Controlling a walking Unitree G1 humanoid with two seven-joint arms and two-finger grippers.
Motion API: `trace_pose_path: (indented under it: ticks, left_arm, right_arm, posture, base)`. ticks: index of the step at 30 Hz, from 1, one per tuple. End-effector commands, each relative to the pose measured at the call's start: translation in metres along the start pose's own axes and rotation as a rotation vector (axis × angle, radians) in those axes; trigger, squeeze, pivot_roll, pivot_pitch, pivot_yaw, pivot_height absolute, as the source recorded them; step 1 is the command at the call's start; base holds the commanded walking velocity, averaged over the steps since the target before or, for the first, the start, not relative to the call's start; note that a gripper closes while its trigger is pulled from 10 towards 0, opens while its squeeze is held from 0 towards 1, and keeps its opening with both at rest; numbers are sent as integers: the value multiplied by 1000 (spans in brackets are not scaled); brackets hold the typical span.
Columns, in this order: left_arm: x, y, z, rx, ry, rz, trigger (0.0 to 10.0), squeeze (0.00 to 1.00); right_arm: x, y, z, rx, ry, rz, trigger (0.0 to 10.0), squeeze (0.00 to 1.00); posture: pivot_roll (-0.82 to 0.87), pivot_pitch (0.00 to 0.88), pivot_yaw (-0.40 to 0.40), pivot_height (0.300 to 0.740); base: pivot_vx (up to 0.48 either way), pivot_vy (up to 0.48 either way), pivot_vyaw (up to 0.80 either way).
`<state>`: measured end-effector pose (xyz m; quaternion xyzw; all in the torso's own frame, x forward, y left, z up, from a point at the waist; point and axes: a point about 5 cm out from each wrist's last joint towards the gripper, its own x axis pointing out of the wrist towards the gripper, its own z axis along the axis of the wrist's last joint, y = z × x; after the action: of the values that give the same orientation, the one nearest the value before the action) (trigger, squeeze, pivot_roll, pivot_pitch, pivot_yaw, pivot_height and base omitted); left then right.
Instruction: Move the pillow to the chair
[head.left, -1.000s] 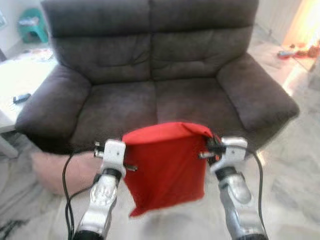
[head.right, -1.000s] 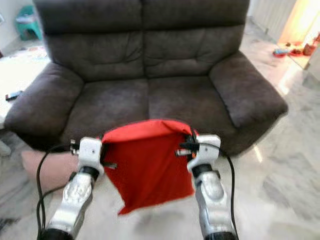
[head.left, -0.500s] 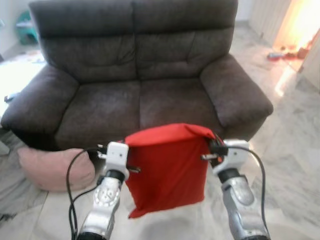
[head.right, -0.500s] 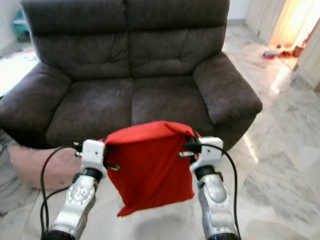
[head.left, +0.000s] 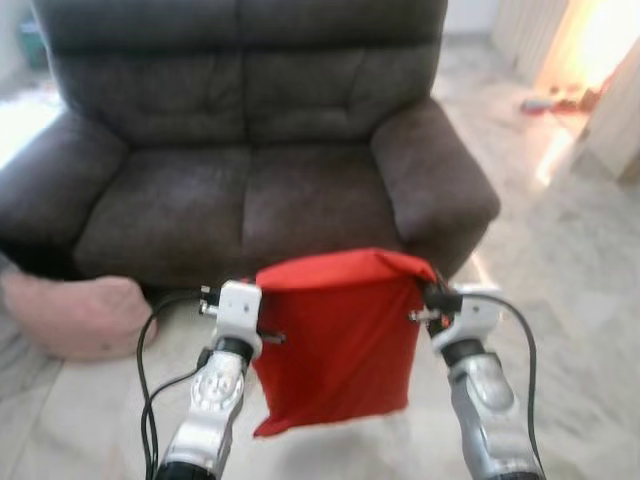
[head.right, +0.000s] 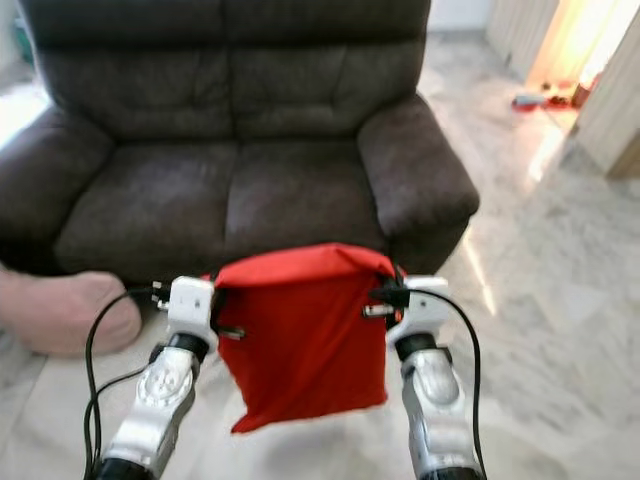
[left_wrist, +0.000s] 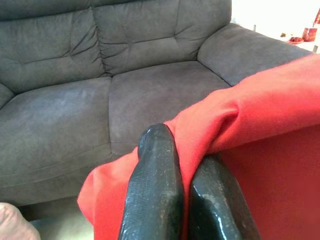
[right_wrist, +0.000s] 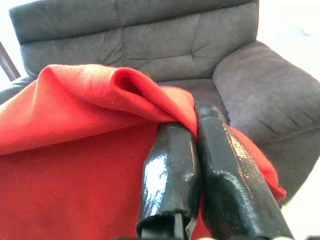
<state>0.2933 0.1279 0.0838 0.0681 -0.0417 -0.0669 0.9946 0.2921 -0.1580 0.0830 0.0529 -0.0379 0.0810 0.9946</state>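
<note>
A limp red pillow (head.left: 340, 340) hangs in the air between my two arms, over the floor in front of a dark brown sofa (head.left: 240, 130). My left gripper (left_wrist: 182, 155) is shut on the pillow's upper left corner, with red cloth pinched between its black fingers (left_wrist: 155, 180). My right gripper (right_wrist: 192, 120) is shut on the upper right corner, where the cloth folds over the fingers (right_wrist: 172, 165). The pillow's lower edge hangs free, with one corner drooping at the lower left.
A pink cushion (head.left: 65, 315) lies on the marble floor (head.left: 560, 270) against the sofa's left front. The sofa's right armrest (head.left: 430, 180) is just beyond my right gripper. Small objects (head.left: 545, 100) lie near a bright opening at the far right.
The camera has swung to the right, so the sofa and the pink cushion sit further left in view. Both grippers still hold the red pillow the same way.
</note>
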Motion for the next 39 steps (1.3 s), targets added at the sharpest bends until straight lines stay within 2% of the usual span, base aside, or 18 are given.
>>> trace_pose_path:
  ticks: [1,4,9,13,19,23,35,39]
  left_arm:
    - [4,16,25,56,-130,33,10000,0]
    - [2,19,29,62,-144,36,10000,0]
    - [-4,21,36,126,-170,37,10000,0]
    - [-3,23,41,131,-188,58,10000,0]
    - [-1,22,44,122,-194,65,10000,0]
    - [-2,23,46,137,-204,52,10000,0]
    - [-4,24,46,136,-201,55,10000,0]
    - [-3,22,47,134,-201,49,10000,0]
  right_arm:
    - [7,0,17,1,-85,-4,10000,0]
    - [6,-1,18,1,-87,-8,10000,0]
    - [7,0,19,11,-98,-12,10000,0]
    - [3,7,20,14,-100,20,10000,0]
    - [-6,8,21,-7,-110,29,10000,0]
    - [-4,6,27,-2,-133,-7,10000,0]
    - [0,11,32,8,-147,-5,10000,0]
    - [1,10,34,3,-148,-14,10000,0]
  posture:
    - [-5,54,20,740]
    - [0,53,23,740]
    - [0,52,25,740]
    - [8,45,21,740]
    - [-10,38,30,740]
    - [-9,24,35,740]
    - [-3,13,35,740]
    - [-6,28,33,740]
  base:
    - [0,0,0]
    - [0,0,0]
    - [0,0,0]
    - [0,0,0]
    - [0,0,0]
    - [0,0,0]
    - [0,0,0]
    - [353,0,0]
